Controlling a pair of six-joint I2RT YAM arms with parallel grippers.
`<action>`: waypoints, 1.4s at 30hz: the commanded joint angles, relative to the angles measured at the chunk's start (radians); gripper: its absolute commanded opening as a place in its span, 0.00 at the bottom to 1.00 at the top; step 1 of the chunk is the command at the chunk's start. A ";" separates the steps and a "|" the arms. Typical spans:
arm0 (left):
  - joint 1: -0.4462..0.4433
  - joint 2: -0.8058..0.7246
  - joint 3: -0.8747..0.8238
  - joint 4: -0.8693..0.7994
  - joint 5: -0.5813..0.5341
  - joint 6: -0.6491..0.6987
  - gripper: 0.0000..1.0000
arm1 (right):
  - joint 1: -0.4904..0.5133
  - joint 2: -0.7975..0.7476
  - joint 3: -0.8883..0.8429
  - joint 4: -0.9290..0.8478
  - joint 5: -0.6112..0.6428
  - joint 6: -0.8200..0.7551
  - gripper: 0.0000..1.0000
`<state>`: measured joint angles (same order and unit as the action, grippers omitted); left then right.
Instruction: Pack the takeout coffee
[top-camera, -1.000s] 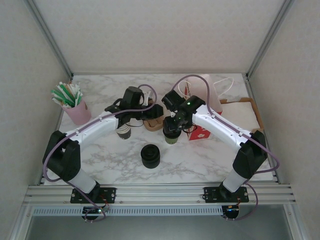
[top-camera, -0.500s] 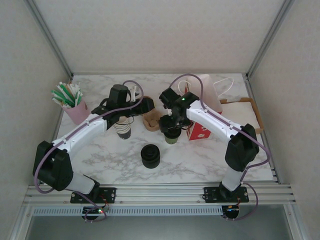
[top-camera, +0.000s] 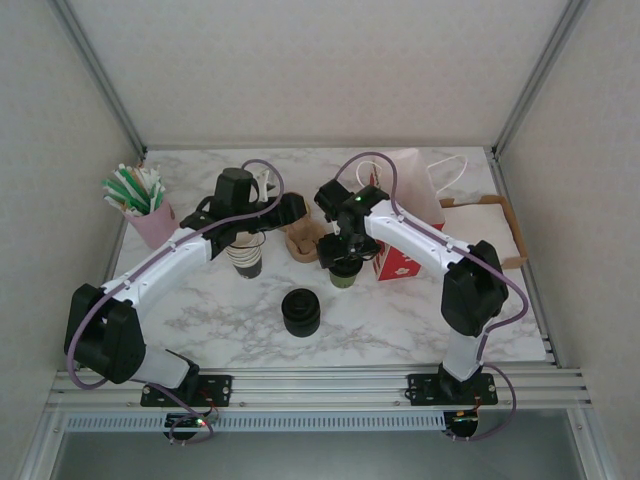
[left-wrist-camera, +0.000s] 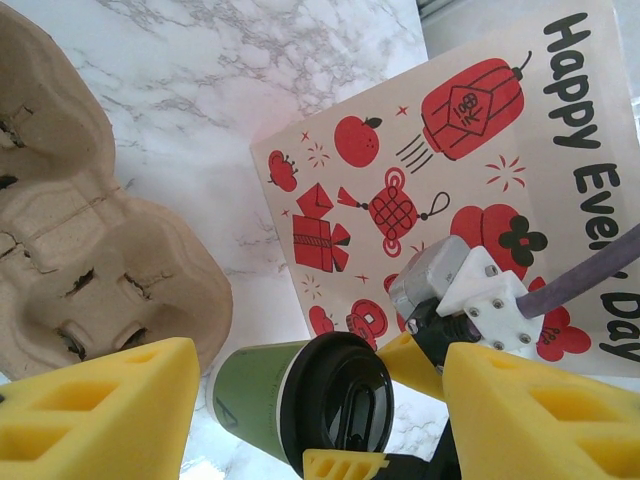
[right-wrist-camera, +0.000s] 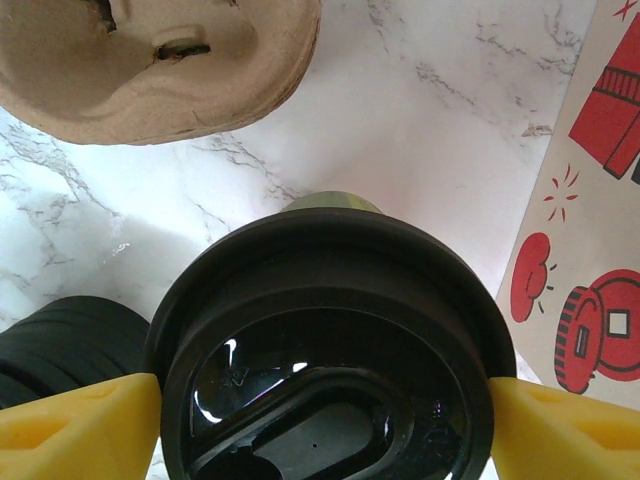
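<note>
Inside the right claw (right-wrist-camera: 322, 395) stands takeout coffee (right-wrist-camera: 330, 300).

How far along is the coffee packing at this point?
Done: the takeout coffee stands lidded on the table, beside the pulp carrier.
In hand: the right gripper straddles its lid, though a firm pinch isn't clear. The left gripper hangs open, empty.
Left: the carrier's wells are empty where they show, and the cup is in neither it nor the printed bag, so the packing itself remains.
</note>
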<state>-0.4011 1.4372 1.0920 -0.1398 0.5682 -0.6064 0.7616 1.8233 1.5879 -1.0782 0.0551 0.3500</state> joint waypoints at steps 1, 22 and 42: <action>0.011 -0.032 -0.017 0.009 -0.002 0.005 0.66 | -0.007 0.021 0.037 -0.041 0.022 -0.016 0.81; 0.015 -0.024 -0.021 0.016 0.009 0.008 0.66 | 0.005 0.056 0.092 -0.081 0.056 -0.026 0.80; 0.021 -0.020 -0.021 0.019 0.018 0.010 0.65 | 0.010 0.058 0.097 -0.086 0.046 -0.030 0.68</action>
<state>-0.3908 1.4326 1.0821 -0.1394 0.5724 -0.6060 0.7639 1.8759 1.6650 -1.1305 0.0902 0.3252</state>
